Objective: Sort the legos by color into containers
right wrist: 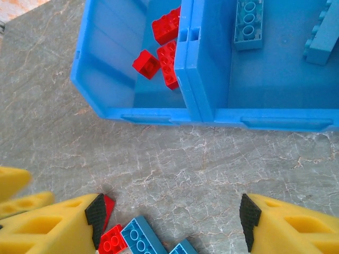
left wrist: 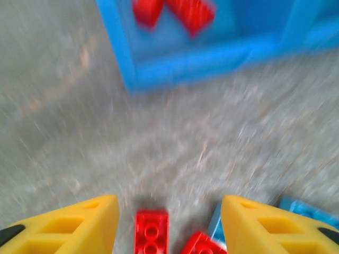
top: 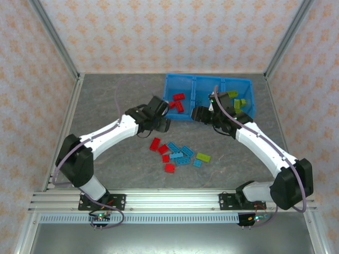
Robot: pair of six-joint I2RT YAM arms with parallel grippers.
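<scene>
Hovering w/ left gripper (top: 162, 124) (left wrist: 169, 211) spread, empty, by front-left corner of tray (top: 206, 77) (right wrist: 159, 114). Likewise right gripper (top: 197, 114) (right wrist: 172, 211): spread, empty, off tray's front wall. Loose legos (top: 179, 153) on table (top: 106, 106) centre, btwn tray & near edge. Red ones (top: 177, 101) in left compartment, lt-blue ones (right wrist: 248, 24) in mid, green ones (top: 239, 103) in right.

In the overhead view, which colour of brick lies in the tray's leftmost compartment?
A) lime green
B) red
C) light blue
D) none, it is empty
B: red bricks lie in the leftmost compartment of the tray. The right wrist view also shows red pieces in that end section.
</scene>
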